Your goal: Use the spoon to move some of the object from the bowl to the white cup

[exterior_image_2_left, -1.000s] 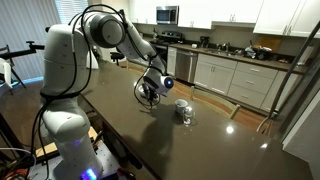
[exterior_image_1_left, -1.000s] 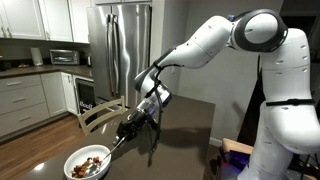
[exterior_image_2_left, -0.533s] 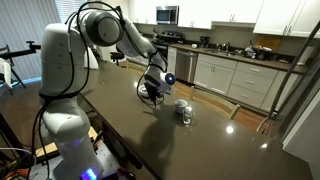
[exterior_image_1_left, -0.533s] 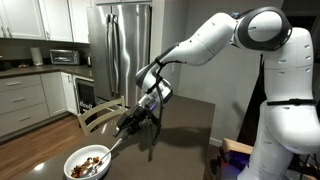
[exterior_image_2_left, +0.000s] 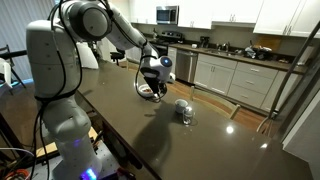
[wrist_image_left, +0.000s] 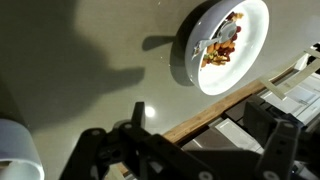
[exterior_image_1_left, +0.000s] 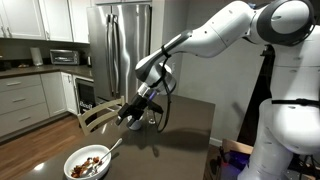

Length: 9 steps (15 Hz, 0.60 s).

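Note:
The wide white bowl stands at the near end of the dark table and holds a heap of brown and reddish object pieces. The spoon rests in it, its thin handle leaning over the rim. In the wrist view the bowl and the pieces lie far below. My gripper hangs open above and beside the bowl, touching nothing, and the table edge shows between its fingers. The small white cup stands further along the table and also shows in the wrist view's corner.
A tiny clear glass stands right next to the white cup. A wooden chair is pushed up to the table beside the bowl. The table's dark edge runs under the gripper. Kitchen counters and a fridge stand behind.
My gripper has opened, let go of the spoon and risen away from the bowl. The spoon stays behind, resting in the bowl.

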### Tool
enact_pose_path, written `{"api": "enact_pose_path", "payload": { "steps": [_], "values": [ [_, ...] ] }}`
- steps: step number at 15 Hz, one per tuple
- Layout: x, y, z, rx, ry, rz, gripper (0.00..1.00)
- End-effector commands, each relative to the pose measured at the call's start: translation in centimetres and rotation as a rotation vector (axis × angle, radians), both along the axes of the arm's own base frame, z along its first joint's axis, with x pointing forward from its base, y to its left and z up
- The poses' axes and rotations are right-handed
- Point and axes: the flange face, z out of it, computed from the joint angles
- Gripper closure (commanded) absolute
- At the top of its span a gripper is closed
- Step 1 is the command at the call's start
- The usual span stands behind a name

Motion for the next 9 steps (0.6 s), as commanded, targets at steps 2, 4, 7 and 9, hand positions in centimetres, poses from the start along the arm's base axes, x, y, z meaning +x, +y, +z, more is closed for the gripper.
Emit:
{"api": "enact_pose_path", "payload": {
  "steps": [2, 4, 7, 9],
  "values": [
    [-1.8, 0.9, 3.8, -0.146, 0.005, 0.012, 0.0],
    [-2.4, 1.1, 5.2, -0.203, 0.039, 0.057, 0.0],
    [-1.5, 1.4, 5.1, -0.2, 0.032, 0.065, 0.0],
    [-1.5, 1.5, 5.0, -0.2, 0.033, 0.066, 0.0]
  ]
}}
